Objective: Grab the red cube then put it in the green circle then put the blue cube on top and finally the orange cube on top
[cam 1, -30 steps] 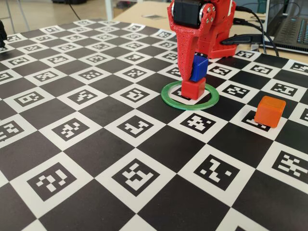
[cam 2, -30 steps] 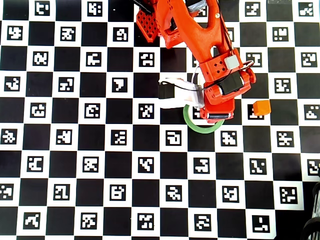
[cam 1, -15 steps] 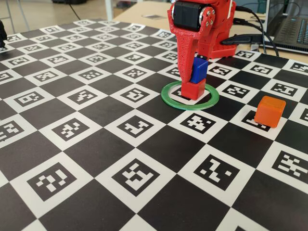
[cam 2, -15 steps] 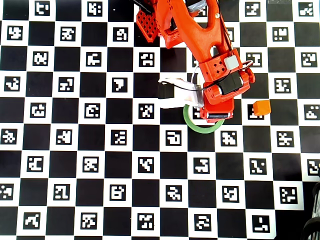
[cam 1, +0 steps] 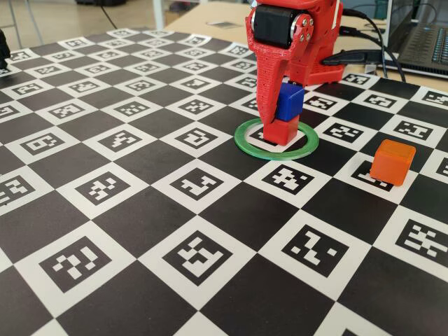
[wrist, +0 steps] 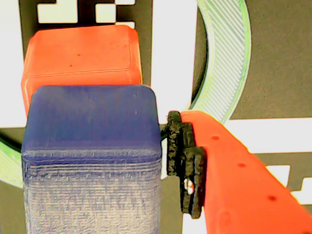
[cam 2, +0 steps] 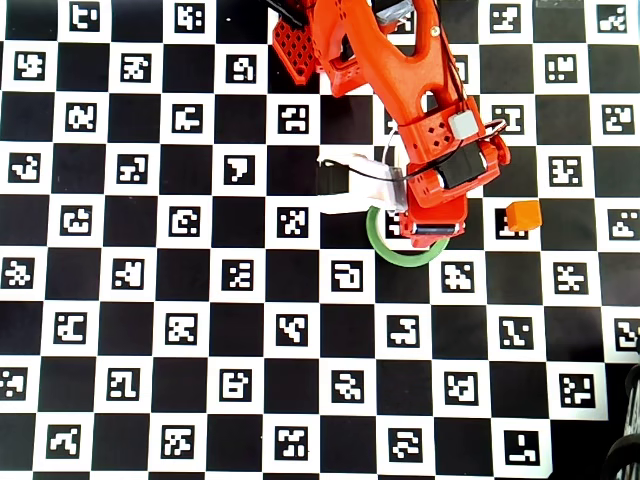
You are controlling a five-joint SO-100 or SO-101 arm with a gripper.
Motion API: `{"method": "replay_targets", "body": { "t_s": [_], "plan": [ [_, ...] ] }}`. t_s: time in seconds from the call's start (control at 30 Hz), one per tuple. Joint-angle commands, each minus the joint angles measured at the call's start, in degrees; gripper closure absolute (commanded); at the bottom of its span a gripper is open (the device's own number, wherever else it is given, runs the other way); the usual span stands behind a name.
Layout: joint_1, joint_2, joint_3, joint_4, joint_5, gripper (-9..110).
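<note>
Open checkered bench [cam 1: 140, 231] lies in front of the green circle [cam 1: 248, 148]; the orange cube [cam 1: 392, 162] stands to its right, well apart.

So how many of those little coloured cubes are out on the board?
3. The red cube sits inside the green circle; the blue cube is on top of it, at the gripper; the orange cube sits alone to the right.

Setting: robotics lab or workshop. Evidence: fiducial-marker checkerboard mat [cam 1: 140, 210], wooden bench [cam 1: 210, 17], laptop [cam 1: 427, 42] and cables [cam 1: 367, 31] at upper right.
</note>
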Motion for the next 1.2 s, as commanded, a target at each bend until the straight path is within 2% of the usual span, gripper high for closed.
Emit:
{"method": "replay_targets", "body": {
  "t_s": [0.0, 0.3, 0.37, 0.5, 0.67, 0.87, 1.17],
  "plan": [
    [-0.53, 2.9, -1.67, 1.76, 0.26, 70],
    [-0.97, 6.94, -11.87, 13.8, 5.62, 67],
    [-2.02, 7.47, -14.15, 16.26, 5.71, 63],
    [-5.98, 8.79, -16.87, 18.98, 5.1, 62],
    [-10.11, 8.35, -20.21, 19.6, 9.76, 62],
    [-12.39, 3.16, -23.47, 17.93, 12.66, 62],
    [-18.81, -10.99, -38.32, 20.3, 18.37, 61]
  ]
}}
